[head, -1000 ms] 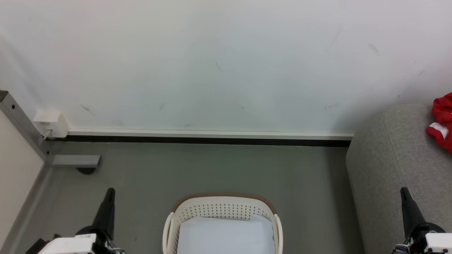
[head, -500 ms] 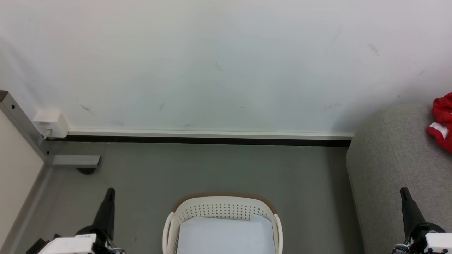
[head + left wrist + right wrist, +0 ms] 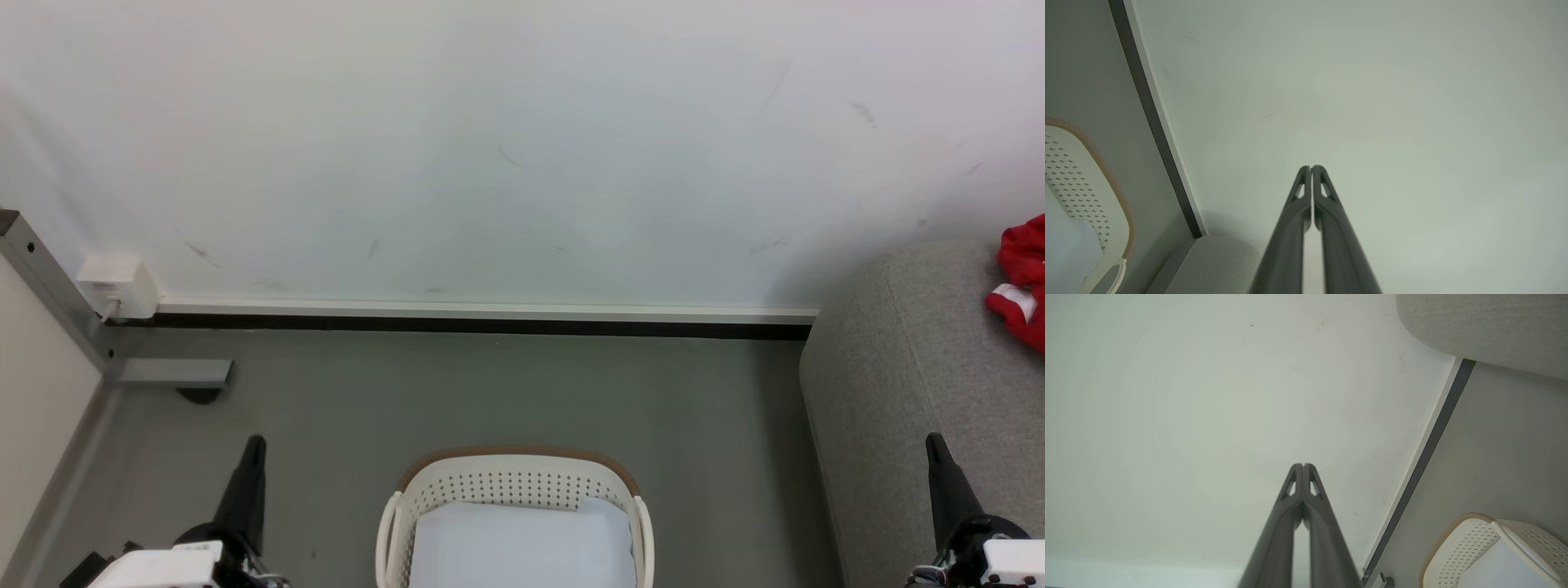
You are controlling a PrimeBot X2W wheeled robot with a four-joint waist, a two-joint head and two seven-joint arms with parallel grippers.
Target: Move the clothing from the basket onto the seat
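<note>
**Red clothing lying on the seat, both grippers closed**

The clothing (image 3: 1022, 282) is lying on top of the seat (image 3: 898, 367) at the far right border of the head view, which is cutting part of it off. A white patch is showing among the red. The seat's rounded left edge is running down toward the robot, and its far corner is meeting the wall (image 3: 490, 147) where the baseboard (image 3: 490, 310) is ending.

The basket (image 3: 514, 452) is sitting on the floor (image 3: 506, 392) at the bottom middle, its brown rim curving toward the wall. A flat pale sheet (image 3: 522, 543) is lying inside it (the picture's border is cutting off its near part). A band of floor is separating the basket's right side from the seat's edge, and a narrower stretch is opening between its far rim and the baseboard. At the left, a grey metal foot (image 3: 171, 372) is jutting along the floor from a slanted post, below a small white box (image 3: 118, 286) on the wall.

The left gripper (image 3: 257, 441) is hovering at the lower left, well apart from the basket. Its fingers are pressing tip to tip and holding nothing. The right gripper (image 3: 933, 441) is showing against the seat's grey fabric at the lower right, its fingers likewise meeting and gripping nothing. In the wrist views both are pointing at the blank wall.
</note>
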